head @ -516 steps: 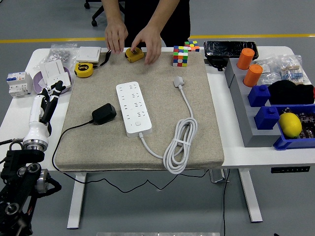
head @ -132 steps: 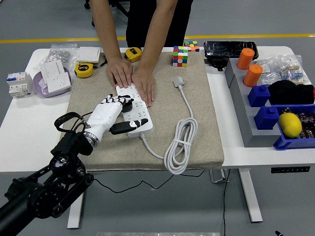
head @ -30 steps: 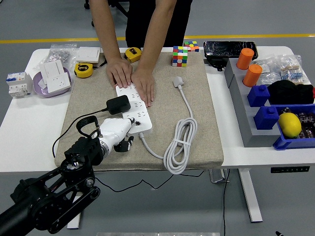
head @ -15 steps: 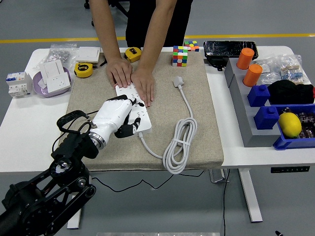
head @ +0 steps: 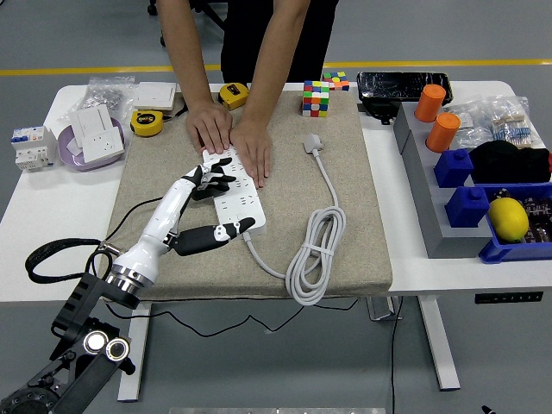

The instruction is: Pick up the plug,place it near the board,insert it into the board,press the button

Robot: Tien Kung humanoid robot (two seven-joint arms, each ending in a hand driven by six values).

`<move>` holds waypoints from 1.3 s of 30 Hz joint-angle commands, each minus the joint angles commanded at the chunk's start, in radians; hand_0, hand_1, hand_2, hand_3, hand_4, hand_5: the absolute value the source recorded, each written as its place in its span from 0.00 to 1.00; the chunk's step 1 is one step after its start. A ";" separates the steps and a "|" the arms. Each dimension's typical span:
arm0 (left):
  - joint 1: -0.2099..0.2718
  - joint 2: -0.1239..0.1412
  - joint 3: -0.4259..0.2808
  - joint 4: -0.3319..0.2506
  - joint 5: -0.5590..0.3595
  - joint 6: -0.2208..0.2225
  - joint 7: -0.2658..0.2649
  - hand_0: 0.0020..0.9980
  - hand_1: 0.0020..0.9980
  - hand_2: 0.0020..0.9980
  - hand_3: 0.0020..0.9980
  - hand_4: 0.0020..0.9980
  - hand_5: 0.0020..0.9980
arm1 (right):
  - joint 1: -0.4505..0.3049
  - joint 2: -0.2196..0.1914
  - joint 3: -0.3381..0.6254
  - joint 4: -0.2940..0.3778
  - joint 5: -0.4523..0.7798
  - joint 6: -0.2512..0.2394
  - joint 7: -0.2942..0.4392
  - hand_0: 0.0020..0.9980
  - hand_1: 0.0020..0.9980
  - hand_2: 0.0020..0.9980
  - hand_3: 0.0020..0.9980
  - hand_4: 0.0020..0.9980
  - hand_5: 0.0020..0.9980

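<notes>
Table (head: 34,198): white, under everything.
Mat (head: 345,172): beige, beneath the left hand.
Person's hands (head: 233,142): just beyond the fingertips, flat on the board's far end, steadying it.
Board (head: 246,207): white strip directly under the left hand.
Left hand (head: 203,203): fingers spread over the board, thumb reaching to its near end; nothing gripped.
Plug (head: 211,183): black, seemingly seated under the fingertips.
Button: likely at the thumb's tip; press straight down, briefly.
</notes>
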 joint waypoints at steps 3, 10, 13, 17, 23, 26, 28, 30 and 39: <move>0.008 0.006 0.012 0.014 -0.124 -0.001 0.008 0.97 1.00 1.00 0.98 1.00 0.58 | 0.001 0.000 -0.001 0.000 0.001 0.000 0.000 0.82 0.73 0.74 0.78 1.00 0.92; -0.002 0.006 0.032 0.061 -0.384 -0.008 0.089 0.68 0.63 0.63 0.94 0.97 0.45 | 0.001 0.000 -0.001 0.000 -0.005 0.002 -0.002 0.82 0.73 0.74 0.78 1.00 0.92; -0.025 0.012 0.043 0.082 -0.283 0.000 0.155 0.24 0.08 0.19 0.86 0.72 0.24 | 0.001 -0.002 0.000 0.000 -0.008 0.002 -0.003 0.82 0.73 0.74 0.78 1.00 0.92; -0.059 0.012 0.044 0.103 -0.120 0.015 0.233 0.24 0.08 0.19 0.86 0.72 0.24 | 0.001 -0.003 -0.001 0.000 -0.008 0.002 -0.003 0.82 0.73 0.74 0.78 1.00 0.92; -0.107 0.024 0.068 0.122 0.128 -0.033 0.328 0.17 0.01 0.14 0.75 0.53 0.14 | 0.001 -0.003 -0.003 0.000 -0.009 0.002 -0.003 0.82 0.73 0.74 0.78 1.00 0.92; -0.134 0.034 0.098 0.130 0.258 -0.055 0.354 0.16 0.00 0.13 0.74 0.53 0.00 | 0.000 -0.003 -0.004 0.000 -0.009 0.003 -0.003 0.82 0.73 0.74 0.78 1.00 0.92; -0.152 0.037 0.120 0.135 0.338 -0.064 0.365 0.16 0.00 0.13 0.74 0.53 0.00 | 0.001 -0.003 -0.005 0.000 -0.010 0.003 -0.004 0.82 0.73 0.74 0.78 1.00 0.92; -0.168 0.037 0.136 0.141 0.381 -0.068 0.373 0.16 0.00 0.13 0.74 0.53 0.00 | 0.001 -0.004 -0.006 0.000 -0.010 0.003 -0.004 0.82 0.73 0.74 0.78 1.00 0.92; -0.213 0.013 0.169 0.188 0.441 -0.106 0.403 0.15 0.00 0.13 0.76 0.57 0.00 | 0.002 -0.003 -0.004 0.000 -0.008 0.002 -0.005 0.82 0.73 0.74 0.78 1.00 0.92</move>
